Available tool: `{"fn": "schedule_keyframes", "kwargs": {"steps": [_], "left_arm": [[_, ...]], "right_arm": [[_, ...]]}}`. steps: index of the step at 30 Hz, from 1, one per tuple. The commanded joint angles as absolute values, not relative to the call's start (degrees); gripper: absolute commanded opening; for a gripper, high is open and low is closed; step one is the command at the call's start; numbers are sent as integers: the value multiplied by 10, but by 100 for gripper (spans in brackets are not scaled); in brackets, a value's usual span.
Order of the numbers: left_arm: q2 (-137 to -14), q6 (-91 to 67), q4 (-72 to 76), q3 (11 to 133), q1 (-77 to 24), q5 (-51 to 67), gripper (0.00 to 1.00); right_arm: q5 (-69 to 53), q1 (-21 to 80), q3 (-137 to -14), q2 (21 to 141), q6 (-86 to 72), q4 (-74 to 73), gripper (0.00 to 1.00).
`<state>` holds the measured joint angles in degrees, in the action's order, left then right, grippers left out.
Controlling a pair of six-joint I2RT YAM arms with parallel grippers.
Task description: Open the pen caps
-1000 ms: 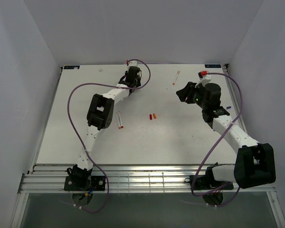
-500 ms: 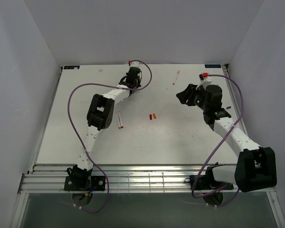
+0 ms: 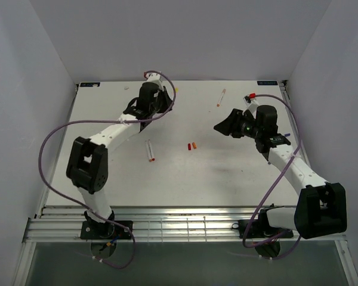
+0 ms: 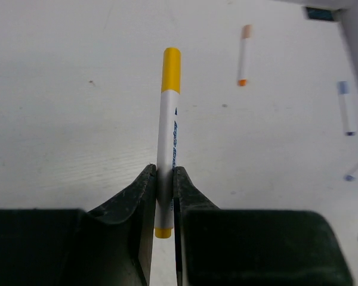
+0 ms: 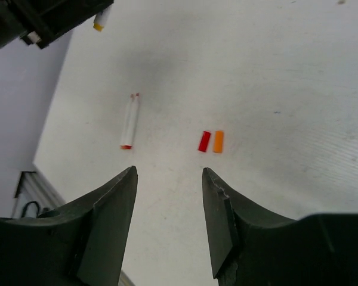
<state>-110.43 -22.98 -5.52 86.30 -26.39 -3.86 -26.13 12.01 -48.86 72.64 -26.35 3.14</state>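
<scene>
Firmly clamped, the left tool (image 4: 163, 174) grips the white barrel of the yellow pen (image 4: 167, 131) near its rear end. The one yellow cap (image 4: 172, 70) sits on the far end of that pen. The right tool (image 5: 167, 196) hangs over the counter (image 5: 298, 71) with its jaws apart, holding nothing. Beyond its fingers lie two loose caps, one red cap (image 5: 204, 141) and one orange cap (image 5: 218, 142), side by side and almost touching. To their left lie two white pens side by side, one with a red tip and one with an orange tip. That makes two loose caps, with the yellow one still on its pen. Only the left wrist view shows the grip itself, one orange pen (image 4: 244, 55) lying beyond the yellow cap, and three blue pens (image 4: 345, 107) at its right edge, two of them cut by the frame. The right wrist view catches just the yellow rear end of the held pen. The top view shows both arms at once, the tools well apart, with the loose caps between them and nearer the bases.
</scene>
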Motion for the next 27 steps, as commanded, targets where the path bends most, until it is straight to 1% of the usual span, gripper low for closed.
{"fn": "schedule_keyframes", "kwargs": {"steps": [1,2,4,5,6,7,8,9,12,15,17,24,27], "left_arm": [[-964,-316,31,689,-270,101,0],[-911,-330,45,656,-273,144,0],[-861,-359,69,595,-292,170,0],[-837,-366,69,550,-301,169,0],[-789,-380,69,528,-312,164,0],[-766,-389,69,508,-327,157,0],[-744,-397,69,473,-335,151,0],[-704,-405,69,459,-345,139,0],[-644,-422,69,418,-368,118,0],[-621,-422,66,402,-375,113,0],[-608,-422,55,400,-377,112,0],[-595,-419,45,391,-383,112,0],[-595,-420,44,388,-383,112,0]], "right_arm": [[-363,127,-446,716,-357,83,54],[-373,138,-433,712,-373,109,54],[-386,150,-417,701,-409,157,55],[-386,163,-407,698,-418,168,56],[-389,170,-403,696,-428,197,60],[-398,175,-400,697,-438,210,62],[-399,190,-400,698,-458,217,63],[-398,198,-402,702,-466,224,64],[-384,241,-424,717,-481,236,64],[-339,276,-445,725,-487,215,64],[-319,288,-444,728,-497,228,63],[-280,298,-426,728,-537,287,54],[-261,300,-425,729,-549,306,52]]}}
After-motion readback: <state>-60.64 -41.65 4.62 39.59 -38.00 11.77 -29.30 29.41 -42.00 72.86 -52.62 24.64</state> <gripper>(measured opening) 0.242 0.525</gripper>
